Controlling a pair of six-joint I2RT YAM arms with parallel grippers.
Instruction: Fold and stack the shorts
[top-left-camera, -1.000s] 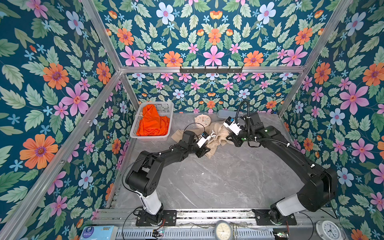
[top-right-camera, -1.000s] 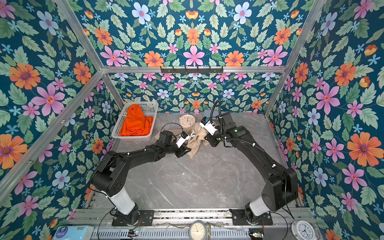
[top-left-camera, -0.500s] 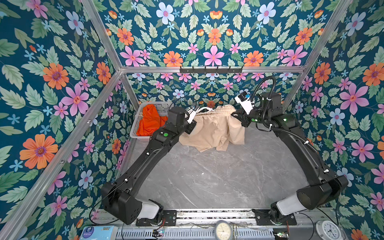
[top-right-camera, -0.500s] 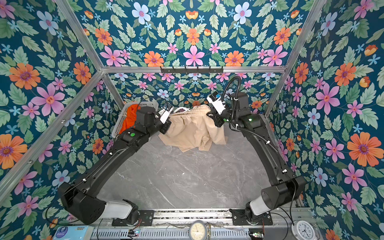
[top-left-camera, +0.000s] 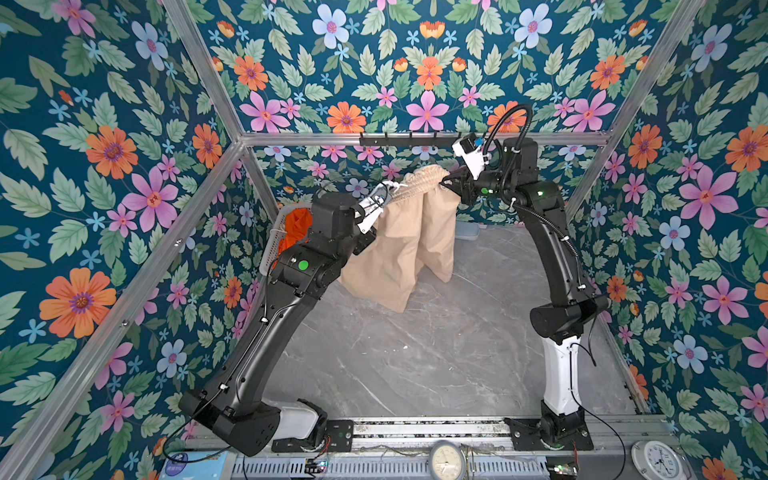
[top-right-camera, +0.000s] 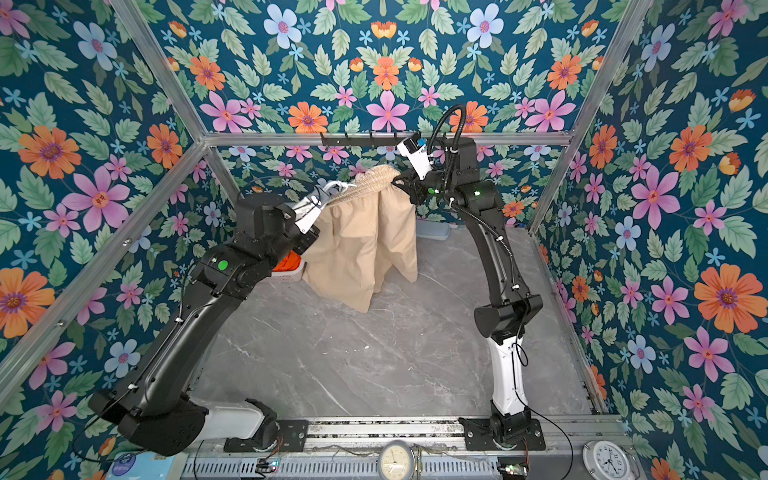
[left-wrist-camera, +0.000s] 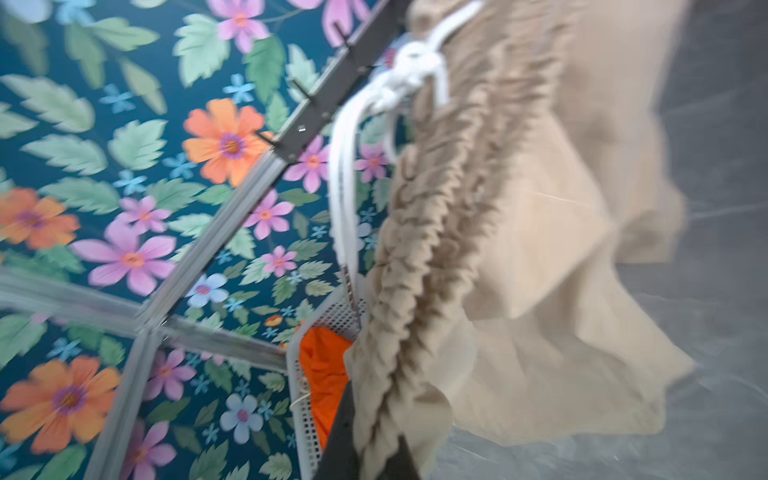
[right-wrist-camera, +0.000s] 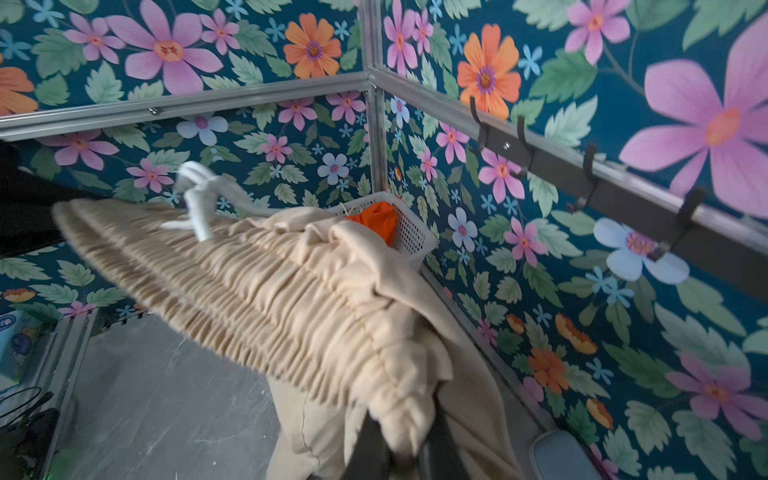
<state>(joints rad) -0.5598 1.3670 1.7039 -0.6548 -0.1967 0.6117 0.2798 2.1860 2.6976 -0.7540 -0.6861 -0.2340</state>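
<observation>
**Item:** beige cloth shorts with gathered elastic waistband and white drawstring, hanging over the far grey marbled tabletop.
**Hold:** left fingers and right fingers each clamped tight on one waistband end.
**Step, as judged:** spreading the pair for folding.
**Next move calls for:** lowering it flat, waistband taut.
**Bright orange cloth shorts**: far left, in the white mesh basket.

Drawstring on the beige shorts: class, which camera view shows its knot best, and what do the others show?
The left wrist view: the drawstring knot looms large, cords trailing beside the waistband, though slightly blurred. The right wrist view shows it smaller, farther along the waistband. In both top views it is only a thin white loop.
</observation>
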